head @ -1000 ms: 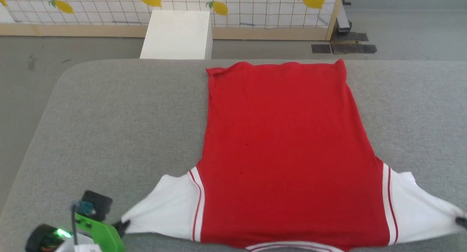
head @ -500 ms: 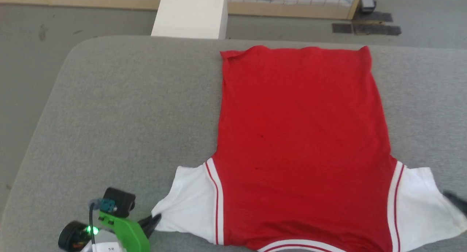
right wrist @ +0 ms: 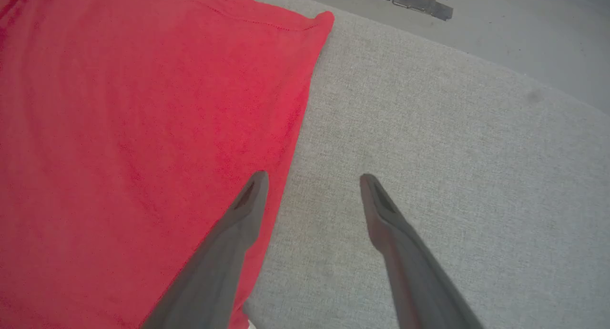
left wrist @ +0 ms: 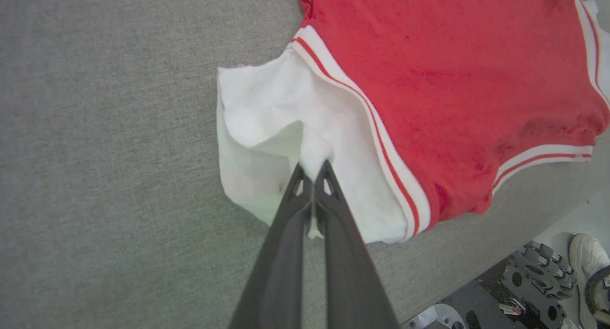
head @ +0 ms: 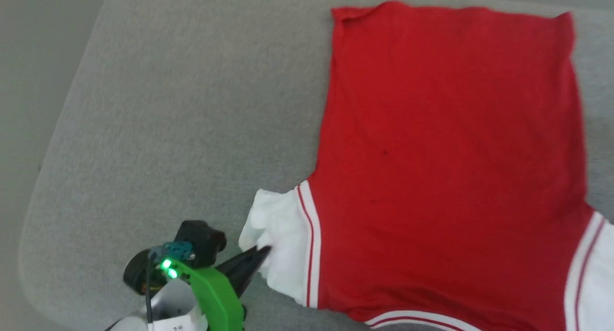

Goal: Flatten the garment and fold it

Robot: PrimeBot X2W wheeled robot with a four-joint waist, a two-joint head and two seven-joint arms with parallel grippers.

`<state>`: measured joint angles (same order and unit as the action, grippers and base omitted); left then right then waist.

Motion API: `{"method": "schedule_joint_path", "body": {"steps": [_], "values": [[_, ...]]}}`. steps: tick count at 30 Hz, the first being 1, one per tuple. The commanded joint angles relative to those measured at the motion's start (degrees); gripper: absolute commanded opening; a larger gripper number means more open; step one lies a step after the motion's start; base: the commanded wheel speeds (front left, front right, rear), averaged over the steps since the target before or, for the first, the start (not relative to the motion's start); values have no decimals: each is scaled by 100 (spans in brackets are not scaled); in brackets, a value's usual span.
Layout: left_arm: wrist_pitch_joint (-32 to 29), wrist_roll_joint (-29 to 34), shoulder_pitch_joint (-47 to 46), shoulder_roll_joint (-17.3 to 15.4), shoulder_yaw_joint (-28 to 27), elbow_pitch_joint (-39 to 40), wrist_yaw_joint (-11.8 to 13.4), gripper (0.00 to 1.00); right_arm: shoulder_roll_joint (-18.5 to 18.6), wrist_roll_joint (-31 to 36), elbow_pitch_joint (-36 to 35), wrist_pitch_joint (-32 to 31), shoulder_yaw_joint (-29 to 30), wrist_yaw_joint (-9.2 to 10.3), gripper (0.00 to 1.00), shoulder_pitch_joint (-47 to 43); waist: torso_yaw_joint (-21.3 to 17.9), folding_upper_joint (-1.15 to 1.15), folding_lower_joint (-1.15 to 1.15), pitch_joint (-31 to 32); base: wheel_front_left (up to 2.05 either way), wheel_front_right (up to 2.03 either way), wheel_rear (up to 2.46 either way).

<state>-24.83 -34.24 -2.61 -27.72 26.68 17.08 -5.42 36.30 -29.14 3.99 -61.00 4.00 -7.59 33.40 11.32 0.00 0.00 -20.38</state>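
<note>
One garment (head: 446,153), left gripper (left wrist: 312,169) pinching sleeve (left wrist: 267,105) (white)

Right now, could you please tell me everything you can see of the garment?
The garment is a red, soft-knit T-shirt with white sleeves and red-white striped trim, lying spread flat, plain side up, on the grey padded surface. The sleeve on the robot's left is bunched where the left gripper, jaws shut, pinches it.

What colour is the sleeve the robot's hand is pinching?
White sleeve, edged by a red-and-white striped band; clearest in the left wrist view.
</note>
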Motion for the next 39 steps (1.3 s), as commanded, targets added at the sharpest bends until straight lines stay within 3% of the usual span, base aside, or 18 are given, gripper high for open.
{"method": "schedule_joint_path", "body": {"steps": [1,6,12,19,25,26,27,39], "values": [[58,51,-134,56,17,51,0,0,-13,93,133,-69,-24,10,100,283,603,0,0,-720,0,0,0],[236,175,-302,219,136,167,-15,0,-24,494,883,-283,-74,10,100,1475,931,0,0,-1178,0,0,0],[398,243,-435,385,289,154,-41,0,17,992,1628,-326,-22,10,100,2287,1213,0,0,-1464,0,0,0],[528,251,-512,516,363,62,-43,0,94,1390,2216,-232,-98,10,100,2434,1352,0,0,-1590,0,0,0],[602,275,-531,563,379,-32,-7,0,103,1315,2447,-179,-256,10,100,2277,1334,0,0,-1577,0,0,0],[607,261,-525,577,390,-52,-7,0,124,1291,2467,-177,-282,10,23,2245,1323,0,0,-1567,0,0,0],[611,252,-522,584,395,-68,-5,0,145,1269,2479,-164,-307,10,0,2223,1311,0,0,-1557,0,0,0],[550,253,-502,405,300,-269,78,0,246,1187,2602,15,-599,10,0,1631,745,0,0,-709,0,0,0]]}}
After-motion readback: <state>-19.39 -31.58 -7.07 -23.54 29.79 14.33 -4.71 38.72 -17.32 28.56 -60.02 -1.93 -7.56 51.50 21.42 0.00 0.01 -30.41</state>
